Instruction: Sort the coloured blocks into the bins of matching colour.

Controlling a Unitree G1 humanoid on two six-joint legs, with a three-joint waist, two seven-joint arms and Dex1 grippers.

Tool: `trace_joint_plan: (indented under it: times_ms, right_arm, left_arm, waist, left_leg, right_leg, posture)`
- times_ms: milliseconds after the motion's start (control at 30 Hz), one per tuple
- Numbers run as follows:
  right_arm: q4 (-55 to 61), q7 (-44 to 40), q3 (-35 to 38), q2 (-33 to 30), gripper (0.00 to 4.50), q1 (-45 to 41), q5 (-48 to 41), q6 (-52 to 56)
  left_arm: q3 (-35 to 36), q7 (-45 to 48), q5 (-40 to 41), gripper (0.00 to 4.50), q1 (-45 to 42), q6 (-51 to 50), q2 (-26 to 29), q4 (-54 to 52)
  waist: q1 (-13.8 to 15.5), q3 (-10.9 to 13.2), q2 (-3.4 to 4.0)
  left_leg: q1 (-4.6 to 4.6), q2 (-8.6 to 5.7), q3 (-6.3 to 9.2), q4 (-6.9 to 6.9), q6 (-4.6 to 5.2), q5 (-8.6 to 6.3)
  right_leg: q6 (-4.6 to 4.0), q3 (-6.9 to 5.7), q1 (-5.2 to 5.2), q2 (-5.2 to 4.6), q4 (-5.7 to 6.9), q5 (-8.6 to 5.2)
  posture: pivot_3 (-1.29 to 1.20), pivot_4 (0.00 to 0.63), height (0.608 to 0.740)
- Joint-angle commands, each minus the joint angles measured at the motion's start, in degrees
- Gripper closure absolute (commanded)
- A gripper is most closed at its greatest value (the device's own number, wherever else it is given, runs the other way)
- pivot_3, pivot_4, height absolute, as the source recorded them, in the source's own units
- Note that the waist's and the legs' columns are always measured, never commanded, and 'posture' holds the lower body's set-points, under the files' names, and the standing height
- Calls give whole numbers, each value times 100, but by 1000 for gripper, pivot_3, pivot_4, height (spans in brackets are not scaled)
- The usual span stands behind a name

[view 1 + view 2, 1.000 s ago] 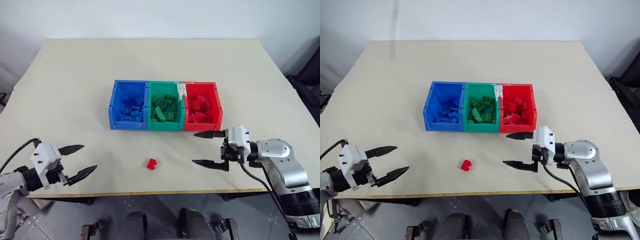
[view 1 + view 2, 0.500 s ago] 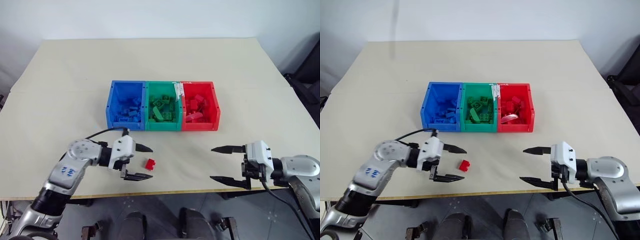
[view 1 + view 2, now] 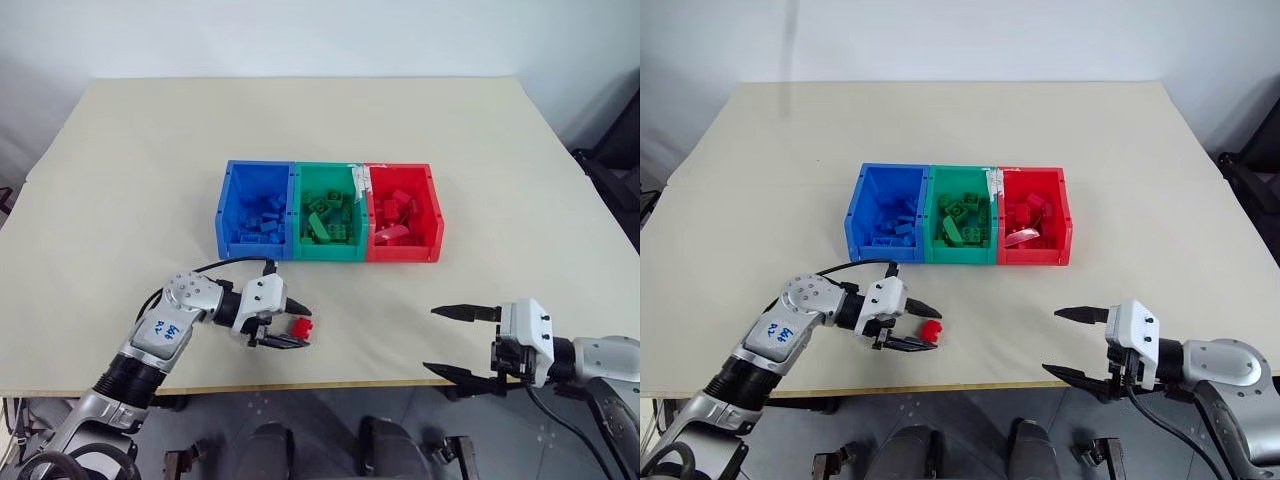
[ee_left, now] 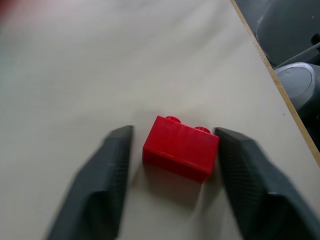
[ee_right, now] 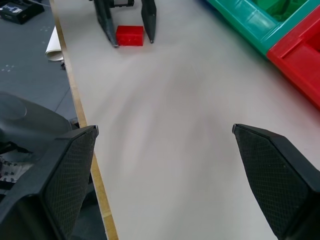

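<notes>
Red block (image 4: 181, 147) lies near the worktop's front edge, bracketed by the left end effector (image 3: 292, 328); a narrow gap is seen at one finger, so the pinch is not confirmed. A slip toward that edge is risked (partial contact). Right end effector (image 3: 463, 341) is spread wide. A second ago, the left was spread, already around the block.
</notes>
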State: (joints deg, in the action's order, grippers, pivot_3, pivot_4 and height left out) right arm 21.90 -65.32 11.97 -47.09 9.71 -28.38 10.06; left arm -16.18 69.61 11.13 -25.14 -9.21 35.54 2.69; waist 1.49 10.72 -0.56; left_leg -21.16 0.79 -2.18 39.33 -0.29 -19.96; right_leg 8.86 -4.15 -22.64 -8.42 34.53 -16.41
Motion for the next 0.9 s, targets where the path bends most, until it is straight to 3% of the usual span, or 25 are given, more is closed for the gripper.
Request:
trace_joint_plan:
  times_ms: [33, 167, 333, 633, 800, 900]
  right_arm:
    - [190, 164, 245, 91, 0, 83, -111, -45]
    - [431, 669, 360, 455, 0, 261, -188, -3]
    - [561, 1886, 613, 1264, 0, 122, -170, 42]
    - [699, 2790, 674, 1783, 0, 75, 112, -82]
    - [1089, 3138, 497, 1944, 0, 190, 189, 49]
    - [1261, 3350, 370, 1992, 0, 193, 264, 133]
  left_arm:
    - [250, -1, 213, 2885, 28, 170, -88, -94]
    - [735, -253, 680, 2885, -455, -30, -450, -87]
    - [919, -845, 670, 2885, -1863, -261, -1241, 756]
    - [724, -2158, -595, 2885, -4476, 1752, -2827, 4943]
    - [872, -2266, -740, 2885, -5141, 2241, -3302, 6233]
    - [958, -2416, -833, 1993, -5266, 2346, -3412, 6577]
  waist:
    - [4, 0, 0]
    - [27, 0, 0]
    - [62, 0, 0]
    - [140, 1, -1]
    - [125, 0, -1]
    - [123, 0, -1]
  left_leg:
    - [0, 0, 0, 0, 0, 0]
    - [-5, 0, 6, 6, 0, 0]
    - [-12, -3, 14, 41, 2, -1]
    - [-18, -10, 5, 43, 14, -6]
    - [-19, -9, -4, 31, 23, -11]
    - [-20, -9, -6, 25, 24, -12]
  right_leg:
    - [0, 0, 0, 0, 0, 0]
    - [0, -1, 0, 0, 2, 0]
    - [11, -4, 12, 0, 12, 6]
    - [18, -3, 10, 3, -5, 10]
    - [19, -2, 7, 3, -17, 10]
    - [20, -2, 6, 3, -26, 11]
  posture:
    - [0, 150, 740]
    - [0, 150, 740]
    - [0, 150, 740]
    - [0, 150, 740]
    - [0, 150, 740]
    - [0, 150, 740]
